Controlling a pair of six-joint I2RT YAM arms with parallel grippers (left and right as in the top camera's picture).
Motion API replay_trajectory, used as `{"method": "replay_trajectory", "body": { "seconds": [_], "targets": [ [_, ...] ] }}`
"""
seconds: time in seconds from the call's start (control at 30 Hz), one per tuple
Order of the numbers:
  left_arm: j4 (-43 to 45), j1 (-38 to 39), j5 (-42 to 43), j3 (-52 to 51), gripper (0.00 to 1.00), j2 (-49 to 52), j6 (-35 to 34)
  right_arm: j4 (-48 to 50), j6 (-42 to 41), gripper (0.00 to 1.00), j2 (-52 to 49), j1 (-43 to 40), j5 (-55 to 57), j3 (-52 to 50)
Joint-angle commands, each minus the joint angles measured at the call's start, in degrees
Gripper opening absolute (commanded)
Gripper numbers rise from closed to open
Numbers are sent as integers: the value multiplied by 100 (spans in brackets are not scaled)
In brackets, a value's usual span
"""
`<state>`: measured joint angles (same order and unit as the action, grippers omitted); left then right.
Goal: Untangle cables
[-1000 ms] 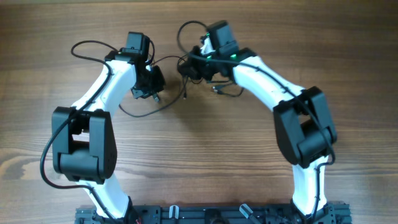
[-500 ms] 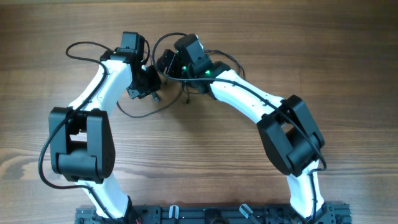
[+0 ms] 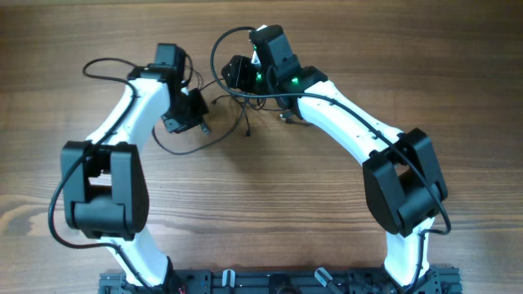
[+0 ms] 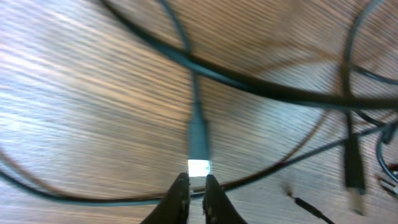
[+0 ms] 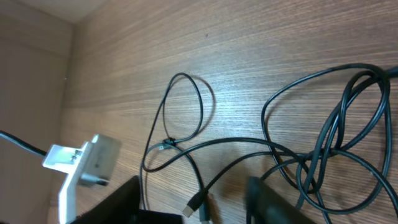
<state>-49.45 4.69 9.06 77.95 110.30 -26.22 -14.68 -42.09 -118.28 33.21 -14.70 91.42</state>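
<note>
Fingers [image 4: 178, 198] of the left gripper [image 4: 193, 185] stand almost together, with only a narrow slit between the tips. The bright metal end of a plug [image 4: 199, 168] sits right at that slit, its dark body running straight away from the tips across the table [image 4: 74, 112]. Whether the tips pinch the plug or merely touch it cannot be told. Other strands of the cables [image 4: 261, 87] cross the table beyond the plug, and a second plug end lies off to the right, apart from the fingers. The right gripper [image 5: 199, 211] is about half open and holds nothing. A small plug lies on the table between its two fingers [image 5: 273, 199] without touching either, a single loop lies further ahead, and a bunch of overlapping strands lies ahead and right. From overhead, the cables lie on the table between and under the two grippers, with one strand curving out beside the left one.
</note>
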Motion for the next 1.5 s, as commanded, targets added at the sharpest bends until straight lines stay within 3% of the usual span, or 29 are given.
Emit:
{"method": "replay_trajectory", "body": {
  "seconds": [0.0,0.03,0.07,0.1,0.17,0.23,0.57,0.7,0.87,0.97,1.13,1.33,1.47],
  "targets": [
    [-35,-472,492,-26,8,-422,203,7,330,50,-22,46,531,81],
    [-33,-549,507,-26,9,-461,201,83,326,54,-52,46,651,81],
    [-28,-684,474,-26,31,-472,205,164,289,56,-138,52,798,81],
    [-31,-743,439,-28,39,-455,201,232,289,56,-179,63,831,81],
    [-31,-820,433,-28,78,-424,203,424,291,57,-317,90,831,81],
    [-26,-863,433,-28,100,-409,201,627,286,57,-479,103,828,81],
    [-13,-861,433,-28,100,-409,203,1250,-160,59,-1043,105,304,81],
    [-15,-861,433,-28,100,-409,203,1132,-138,48,-1043,105,-363,81],
    [-35,-861,435,-28,100,-409,203,179,-125,33,-1040,76,-1058,81],
    [-35,-861,435,-28,100,-409,201,-295,533,22,-1038,4,-1617,81],
    [-35,-859,435,-28,100,-409,203,-1029,885,18,-1025,-96,-2052,83],
    [-33,-859,437,-28,100,-409,201,-2135,887,16,-1025,-94,-964,83],
    [-35,-859,437,-28,100,-409,201,-2608,911,17,-876,-131,-994,170]
  ]
}}
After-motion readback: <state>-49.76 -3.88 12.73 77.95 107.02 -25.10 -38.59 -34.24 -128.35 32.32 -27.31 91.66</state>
